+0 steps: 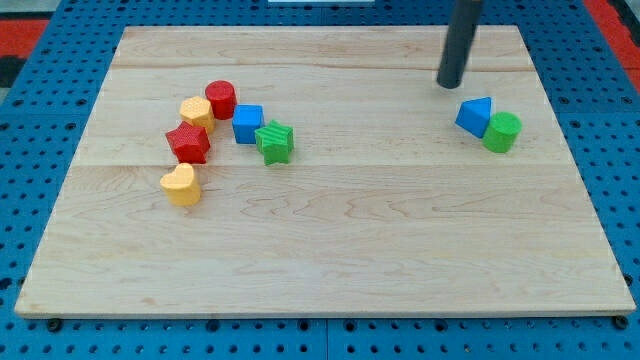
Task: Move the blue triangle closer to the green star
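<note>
Rod tool (458, 45) has no jaws and grasps nothing. On the counter (330, 260), near to far: yellow heart (181, 185), red star (188, 143), green star (274, 141). Blue triangle (475, 116) is well apart at the star's 3 o'clock, touching the green cylinder (502, 132). My tip (450, 85) is near the triangle's 11 o'clock, not touching.

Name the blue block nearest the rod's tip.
The blue triangle, touching the green cylinder at the view's right, just below-right of my tip. The blue cube sits far left.
</note>
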Controlling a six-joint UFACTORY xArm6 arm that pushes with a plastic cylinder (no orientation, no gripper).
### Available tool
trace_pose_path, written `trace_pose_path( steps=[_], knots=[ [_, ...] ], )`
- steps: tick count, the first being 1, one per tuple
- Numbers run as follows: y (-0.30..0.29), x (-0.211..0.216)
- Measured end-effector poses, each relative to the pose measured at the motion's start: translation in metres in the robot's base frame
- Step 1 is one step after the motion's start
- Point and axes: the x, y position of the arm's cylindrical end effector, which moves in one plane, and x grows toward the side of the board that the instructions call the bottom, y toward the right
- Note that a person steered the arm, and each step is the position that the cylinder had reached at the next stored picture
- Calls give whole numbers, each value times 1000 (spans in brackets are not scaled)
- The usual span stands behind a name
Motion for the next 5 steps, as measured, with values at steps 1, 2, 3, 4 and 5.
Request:
trace_pose_path(
  steps=[1,2,3,4,5],
  knots=[
    [19,18],
    [19,58],
    [8,70],
    [6,89],
    [8,114]
  ],
)
